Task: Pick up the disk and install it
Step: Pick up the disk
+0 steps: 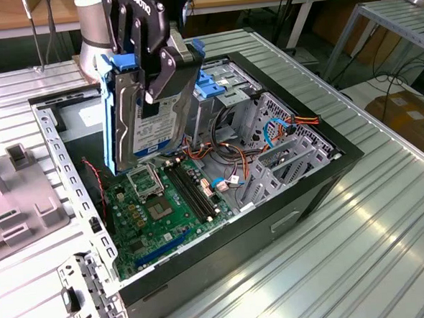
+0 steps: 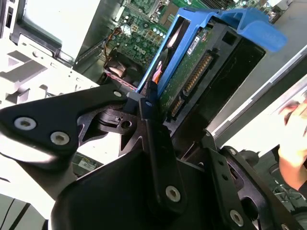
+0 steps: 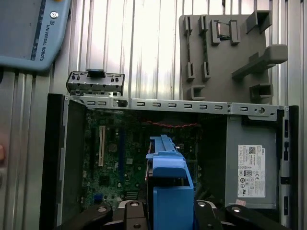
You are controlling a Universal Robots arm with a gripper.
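The disk (image 1: 131, 113), a silver-grey drive with a blue, black and white label in a blue carrier frame, hangs upright above the open computer case (image 1: 273, 224). It is over the motherboard (image 1: 157, 205), clear of it. My gripper (image 1: 150, 91) is shut on the disk from above, with black fingers (image 1: 165, 69) pressed on its sides. In the second wrist view the disk's green circuit side (image 2: 192, 72) and blue carrier (image 2: 249, 21) stand between my fingers (image 2: 149, 112). The first wrist view looks down the carrier's blue edge (image 3: 170, 184) into the case.
A metal drive cage with a blue bracket (image 1: 214, 83) sits at the case's far side, beside loose cables (image 1: 275, 130). The power supply (image 3: 252, 167) fills one end. A grey fixture plate (image 3: 225, 52) lies outside the case. A person's hand (image 2: 292, 143) is nearby.
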